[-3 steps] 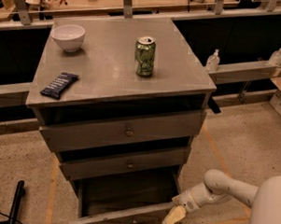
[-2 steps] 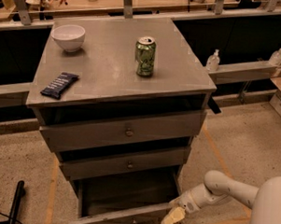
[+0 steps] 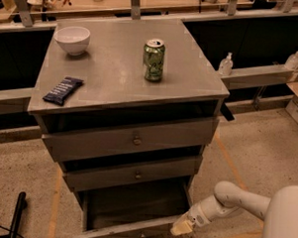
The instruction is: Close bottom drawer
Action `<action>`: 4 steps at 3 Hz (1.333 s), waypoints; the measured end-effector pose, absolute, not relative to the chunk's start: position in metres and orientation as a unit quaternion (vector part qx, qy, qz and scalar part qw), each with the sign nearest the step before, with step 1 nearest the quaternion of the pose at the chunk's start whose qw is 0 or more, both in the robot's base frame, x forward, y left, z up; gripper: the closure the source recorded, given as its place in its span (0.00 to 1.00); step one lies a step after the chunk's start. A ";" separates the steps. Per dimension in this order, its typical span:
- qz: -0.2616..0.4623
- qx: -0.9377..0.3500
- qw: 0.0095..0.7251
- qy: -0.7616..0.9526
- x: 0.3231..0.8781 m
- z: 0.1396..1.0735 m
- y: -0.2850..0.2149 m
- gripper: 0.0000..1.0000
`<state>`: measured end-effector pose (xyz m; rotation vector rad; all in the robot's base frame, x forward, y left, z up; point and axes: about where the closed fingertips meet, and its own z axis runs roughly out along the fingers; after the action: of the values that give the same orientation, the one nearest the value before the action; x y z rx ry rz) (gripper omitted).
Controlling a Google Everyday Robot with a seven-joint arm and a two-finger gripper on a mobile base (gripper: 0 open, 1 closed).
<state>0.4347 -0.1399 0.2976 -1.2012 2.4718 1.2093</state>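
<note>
Here, the big grey metal cabinet [image 3: 116, 75] stands on the speckled floor, and all three of its drawers are pulled out a bit. The bottom drawer [image 3: 126, 234], the one with the thin grey front and the dark inside, sticks out the most, low down by the floor. The step in hand looks like getting ready to push, because the drawer is wide open and the job has hardly begun. The white robot arm [image 3: 234, 199] comes in from the lower right, bends down low and points left toward the drawer's right front corner. The pale gripper [image 3: 183, 226] at its end is right at that corner, touching it or just beside it. I cannot tell if its jaws are spread or pressed together. Next, I think the gripper must press flat on the thin front and push straight back toward the cabinet, so the drawer does not twist. On the cabinet's surface sit a white round bowl [image 3: 72, 39], a green drink can [image 3: 154, 60] and a dark flat snack packet [image 3: 63, 90].
</note>
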 end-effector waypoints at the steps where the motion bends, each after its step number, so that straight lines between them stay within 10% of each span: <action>1: 0.368 -0.441 0.064 0.816 0.433 0.279 -0.142 0.87; 4: 0.311 -0.503 0.083 0.802 0.424 0.229 -0.167 1.00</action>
<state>0.4245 -0.1669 0.2293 -1.4999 2.3951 0.9280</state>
